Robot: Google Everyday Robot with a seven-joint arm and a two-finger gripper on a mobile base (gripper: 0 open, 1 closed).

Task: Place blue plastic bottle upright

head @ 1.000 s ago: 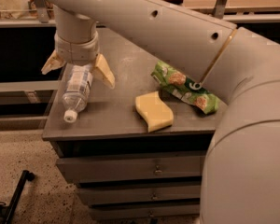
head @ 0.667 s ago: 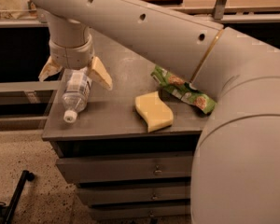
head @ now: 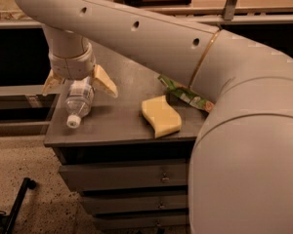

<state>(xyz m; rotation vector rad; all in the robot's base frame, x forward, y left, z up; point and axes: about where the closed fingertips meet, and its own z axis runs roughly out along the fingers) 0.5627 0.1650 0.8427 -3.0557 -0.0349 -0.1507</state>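
One blue plastic bottle (head: 78,105) lies on its side near the left edge of the grey cabinet top (head: 117,126), its white cap (head: 72,122) pointing to the front. Right over its back end hangs the gripper (head: 79,87). Its two yellow fingers (head: 105,81) are spread wide, one on each side of the bottle, and do not seem to squeeze it. So the job looks to be at the grab step. Next the fingers must close on the bottle, lift it, tip the cap up and set it down. In the middle sits a yellow sponge (head: 160,116). To its right, a green snack bag (head: 185,95) peeks out from behind the big arm (head: 151,38).
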